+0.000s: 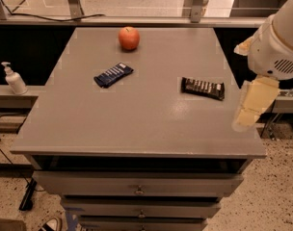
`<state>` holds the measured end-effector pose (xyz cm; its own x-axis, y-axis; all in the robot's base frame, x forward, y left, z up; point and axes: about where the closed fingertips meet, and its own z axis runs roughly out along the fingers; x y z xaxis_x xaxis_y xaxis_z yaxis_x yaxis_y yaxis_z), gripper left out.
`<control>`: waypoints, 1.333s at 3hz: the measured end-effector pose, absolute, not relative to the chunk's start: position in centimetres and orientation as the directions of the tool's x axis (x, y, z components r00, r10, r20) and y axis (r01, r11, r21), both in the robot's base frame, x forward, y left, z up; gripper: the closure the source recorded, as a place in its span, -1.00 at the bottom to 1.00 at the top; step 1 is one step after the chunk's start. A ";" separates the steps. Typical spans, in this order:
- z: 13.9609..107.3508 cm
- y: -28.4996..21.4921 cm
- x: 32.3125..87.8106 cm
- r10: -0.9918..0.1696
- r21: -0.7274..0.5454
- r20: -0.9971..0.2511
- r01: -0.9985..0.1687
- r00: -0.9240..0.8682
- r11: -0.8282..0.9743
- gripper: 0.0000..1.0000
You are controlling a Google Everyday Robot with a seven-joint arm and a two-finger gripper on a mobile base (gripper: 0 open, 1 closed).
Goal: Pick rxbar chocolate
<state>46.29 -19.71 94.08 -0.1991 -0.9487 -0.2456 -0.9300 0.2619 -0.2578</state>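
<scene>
The rxbar chocolate (202, 88), a flat bar in a black wrapper with white lettering, lies flat on the right half of the grey table top (146, 124). My gripper (253, 103), cream-coloured, hangs from the white arm (276, 47) at the table's right edge. It is to the right of the bar, slightly nearer the front, and apart from it. It holds nothing that I can see.
A dark blue-wrapped bar (113, 74) lies left of centre. A red apple (129, 38) sits near the back edge. A white pump bottle (14, 79) stands on a ledge to the left. Drawers (137, 189) are below the table top.
</scene>
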 end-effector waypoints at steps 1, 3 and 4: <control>90.2 -18.8 49.5 -0.943 -0.248 -0.260 -0.929 -0.209 0.274 -1.00; 84.0 -18.3 56.5 -0.918 -0.198 -0.269 -0.916 -0.291 0.348 -1.00; 82.2 -18.1 58.8 -0.902 -0.149 -0.261 -0.909 -0.343 0.389 -0.63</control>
<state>58.82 -18.08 82.23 -0.3433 -0.9021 -0.2614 -0.9091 0.3891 -0.1488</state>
